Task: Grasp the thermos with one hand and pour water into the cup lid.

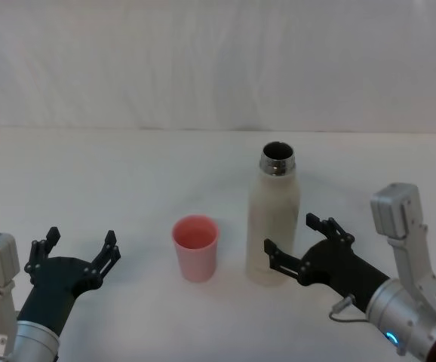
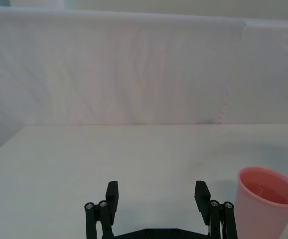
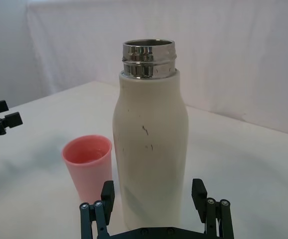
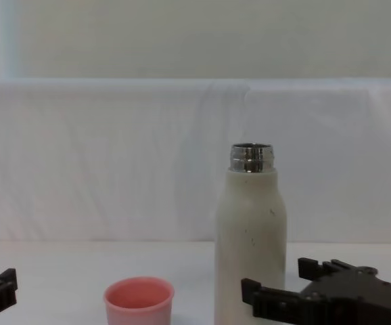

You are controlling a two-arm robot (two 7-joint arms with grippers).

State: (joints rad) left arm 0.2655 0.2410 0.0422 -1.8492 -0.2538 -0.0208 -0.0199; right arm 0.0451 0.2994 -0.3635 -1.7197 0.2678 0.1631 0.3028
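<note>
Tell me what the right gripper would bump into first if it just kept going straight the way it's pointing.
Most likely the thermos. The right gripper is open and aimed at the lower body of the bottle, which stands upright just ahead of its fingers. The pink cup sits off to the side, out of that line.

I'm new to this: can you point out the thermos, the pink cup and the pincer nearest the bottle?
thermos (image 1: pixel 273 230): head view, middle of its cream body.
cup lid (image 1: pixel 196 257): head view, its pink outer wall.
right pincer (image 1: pixel 299 244): head view, gap between its open fingertips.
</note>
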